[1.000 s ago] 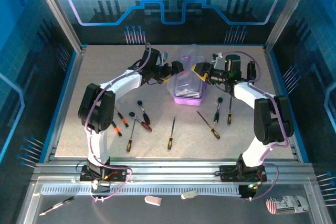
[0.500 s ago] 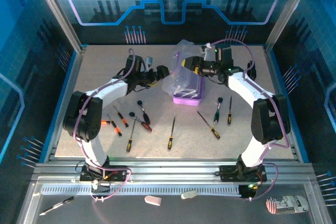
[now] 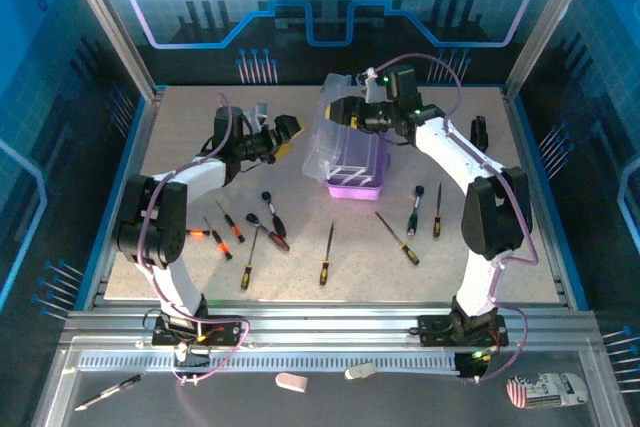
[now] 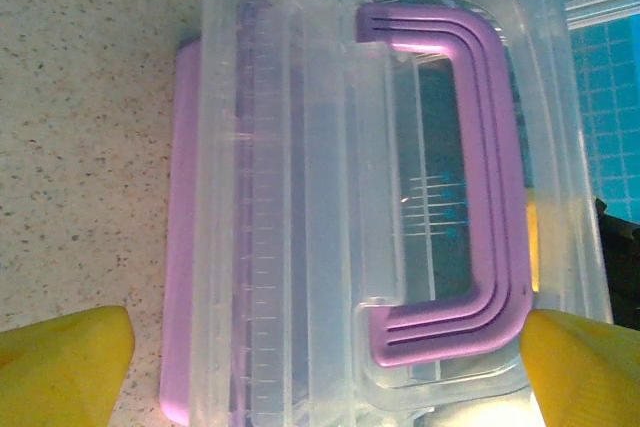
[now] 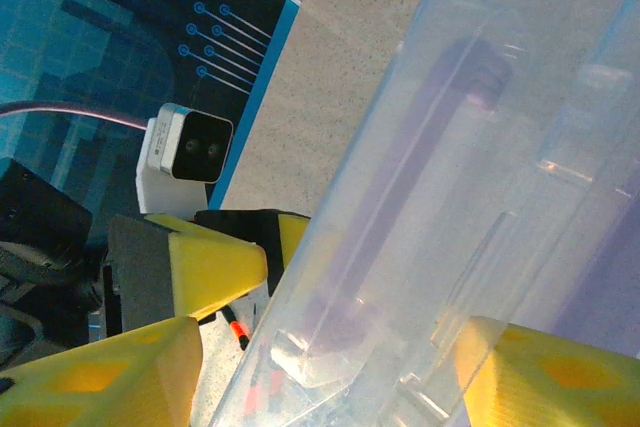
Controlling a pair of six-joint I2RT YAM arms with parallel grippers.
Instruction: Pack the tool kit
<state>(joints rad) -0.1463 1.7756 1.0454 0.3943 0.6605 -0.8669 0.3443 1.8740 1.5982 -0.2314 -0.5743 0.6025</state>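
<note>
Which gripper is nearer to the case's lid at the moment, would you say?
Right. The right gripper straddles the raised lid at its far edge; the left gripper hangs open to the lid's left, apart from it.

No legible text or labels.

Drew the left gripper (image 3: 284,131) back leftward, from just beside the clear lid (image 3: 345,139) to a spot well apart from it over the bare table (image 3: 450,272). Swung the left arm (image 3: 150,222) outward with it, elbow nearer the table's left edge. Carried the right gripper (image 3: 347,113) up and leftward, from beside the right flank of the purple base (image 3: 356,188) to above its far left corner. Raised the clear lid along with it, from standing tilted open over the base to somewhat higher and steeper. Brought the elbow of the right arm (image 3: 490,212) slightly inward.
</note>
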